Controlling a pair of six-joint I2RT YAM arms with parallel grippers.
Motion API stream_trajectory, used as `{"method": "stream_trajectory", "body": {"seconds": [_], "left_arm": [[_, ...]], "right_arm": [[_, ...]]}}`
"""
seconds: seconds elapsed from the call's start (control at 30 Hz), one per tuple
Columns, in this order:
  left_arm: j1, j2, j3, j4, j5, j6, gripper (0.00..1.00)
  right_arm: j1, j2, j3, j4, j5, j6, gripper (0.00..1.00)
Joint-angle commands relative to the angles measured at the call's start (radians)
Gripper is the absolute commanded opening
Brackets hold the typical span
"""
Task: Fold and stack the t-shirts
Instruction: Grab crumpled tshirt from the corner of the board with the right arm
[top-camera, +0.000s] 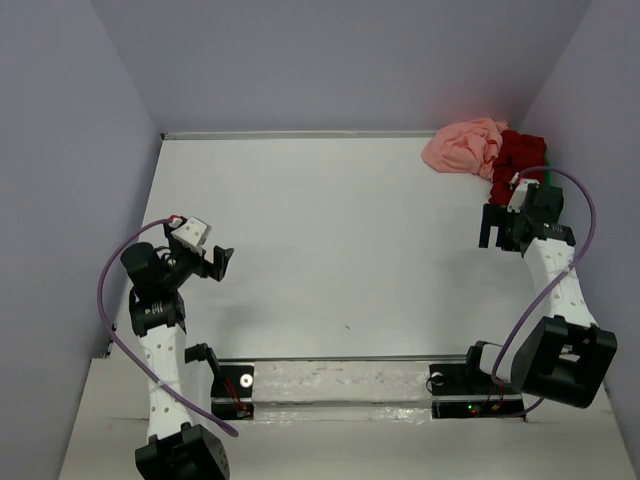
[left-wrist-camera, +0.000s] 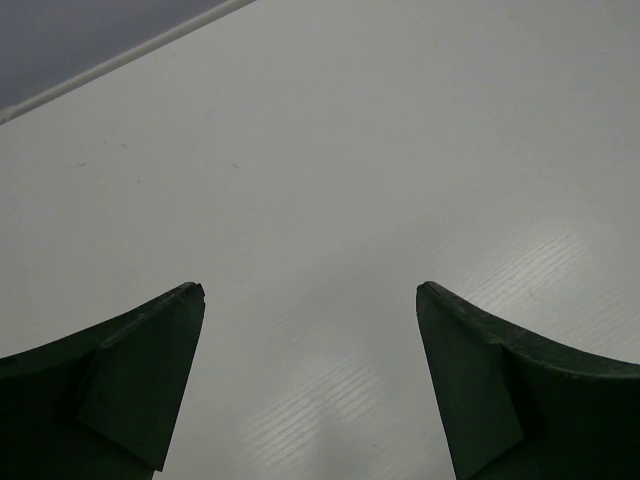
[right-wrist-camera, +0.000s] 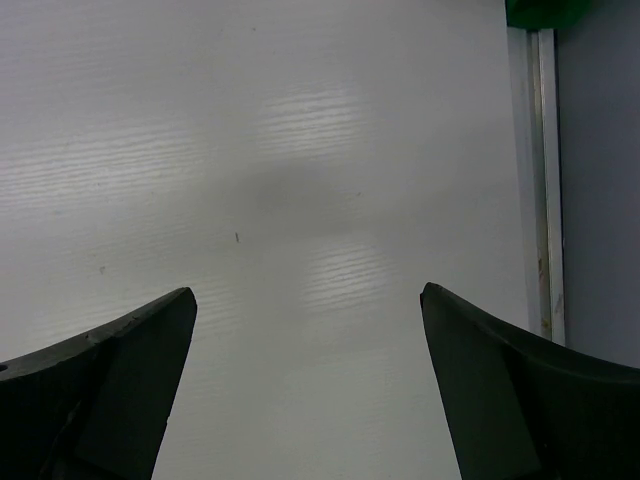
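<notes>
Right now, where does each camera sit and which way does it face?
Top external: above and behind the bases, looking down on the white table; both arms show.
Left wrist: on the left arm, facing bare table; left gripper open.
Right wrist: facing table beside the right wall; right gripper open, bright green object at top right.
Shared: all see the table.

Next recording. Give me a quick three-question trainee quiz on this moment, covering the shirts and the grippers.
1. True or false: the left gripper holds a t-shirt.
2. Where do the salmon pink t-shirt and the dark red t-shirt lie? A) bunched in the far right corner B) spread flat at the centre C) at the near left edge
3. Which gripper is nearer those two shirts?

Key: 1 false, it is open and empty. 2 A. 3 the right gripper.
</notes>
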Motion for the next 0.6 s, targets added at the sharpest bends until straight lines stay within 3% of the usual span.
{"method": "stream_trajectory", "body": {"seconds": [0.0, 0.33, 0.57], "left_arm": [[0.004, -0.011, 0.039, 0.008, 0.028, 0.016, 0.99], [0.004, -0.018, 0.036, -0.003, 0.032, 0.019, 0.99], [0.005, -0.016, 0.038, -0.005, 0.035, 0.022, 0.99]], "right_arm": [[-0.007, 0.013, 0.052, 0.019, -0.038, 0.012, 1.00], [-0.007, -0.030, 0.006, 0.036, -0.108, 0.001, 1.00], [-0.007, -0.057, -0.034, 0.109, -0.047, -0.004, 1.00]]}}
